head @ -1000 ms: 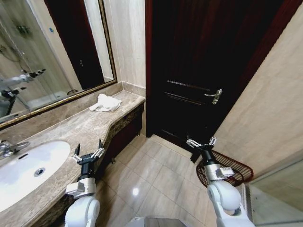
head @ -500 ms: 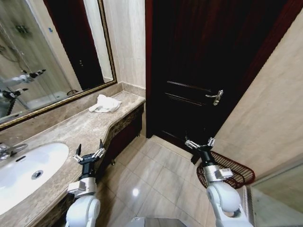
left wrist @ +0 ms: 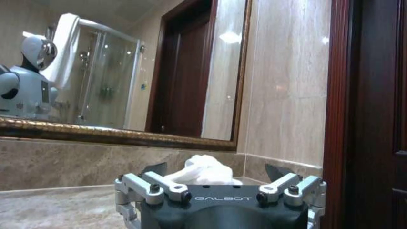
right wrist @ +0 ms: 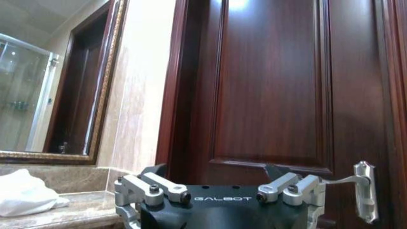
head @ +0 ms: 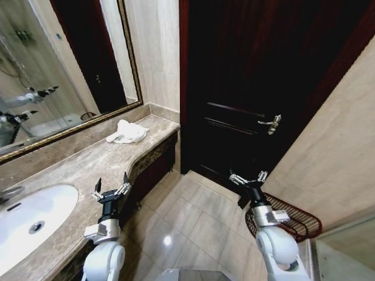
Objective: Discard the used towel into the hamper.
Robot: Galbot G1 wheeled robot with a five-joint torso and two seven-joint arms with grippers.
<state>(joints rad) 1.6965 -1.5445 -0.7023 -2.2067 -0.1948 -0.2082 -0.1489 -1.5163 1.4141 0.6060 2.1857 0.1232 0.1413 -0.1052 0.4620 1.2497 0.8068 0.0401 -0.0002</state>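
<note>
A crumpled white towel lies on the far end of the marble counter, near the wall corner; it also shows ahead as the towel in the left wrist view and the towel in the right wrist view. The hamper, a dark reddish-brown openwork basket, stands on the floor at the right by the wall. My left gripper is held open over the counter's front edge, well short of the towel. My right gripper is open and empty above the floor, just left of the hamper.
A white sink is set in the counter at the near left. A large gold-framed mirror runs along the wall. A dark wooden door with a lever handle faces me. The tiled floor lies between counter and hamper.
The whole view has shifted: sink and counter slide left and down, the door handle and hamper drift right. Both grippers keep their open pose; the towel stays where it lay.
</note>
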